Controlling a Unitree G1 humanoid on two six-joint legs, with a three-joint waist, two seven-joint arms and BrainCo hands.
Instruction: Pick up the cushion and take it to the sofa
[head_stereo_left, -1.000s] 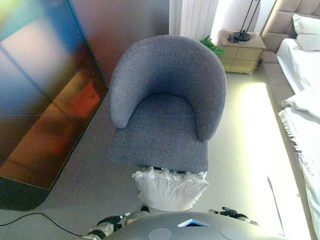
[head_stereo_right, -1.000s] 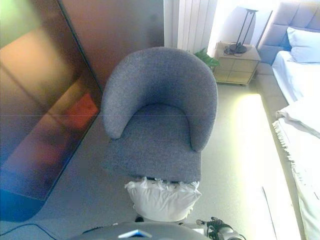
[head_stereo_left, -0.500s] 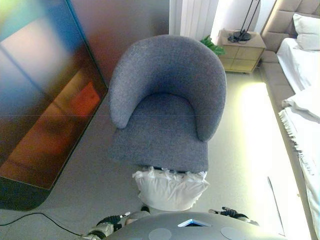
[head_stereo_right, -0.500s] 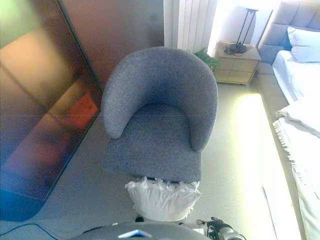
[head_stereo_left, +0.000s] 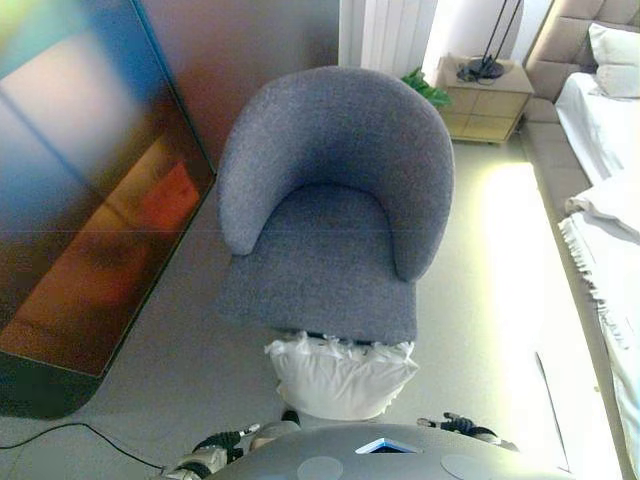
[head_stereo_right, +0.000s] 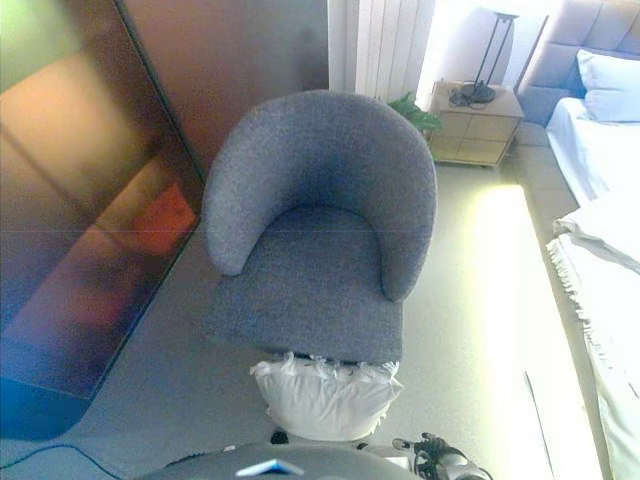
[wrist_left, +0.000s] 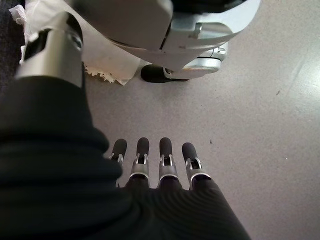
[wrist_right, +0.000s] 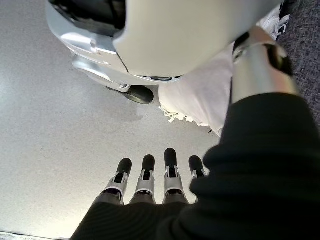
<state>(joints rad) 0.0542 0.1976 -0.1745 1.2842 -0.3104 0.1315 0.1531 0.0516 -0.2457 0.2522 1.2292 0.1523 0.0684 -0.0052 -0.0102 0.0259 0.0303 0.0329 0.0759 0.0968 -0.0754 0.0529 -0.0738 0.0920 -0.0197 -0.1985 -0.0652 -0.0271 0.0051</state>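
Note:
A white cushion (head_stereo_left: 340, 375) with a frilled edge lies on the floor against the front of the grey armchair (head_stereo_left: 330, 210), just before me. It also shows in the left wrist view (wrist_left: 107, 62) and the right wrist view (wrist_right: 200, 95). My left hand (wrist_left: 155, 165) hangs at my side with straight fingers over bare floor, open and empty, apart from the cushion. My right hand (wrist_right: 155, 180) hangs the same way on the other side, open and empty. The armchair's seat holds nothing.
A bed (head_stereo_left: 610, 200) with white bedding runs along the right. A wooden nightstand (head_stereo_left: 490, 100) with a lamp and a green plant (head_stereo_left: 425, 90) stand behind the chair. A dark glossy panel (head_stereo_left: 80, 200) stands at the left. A cable (head_stereo_left: 80, 435) lies on the floor.
The view has shifted very slightly. The cushion, the chair and both hands stay as they were.

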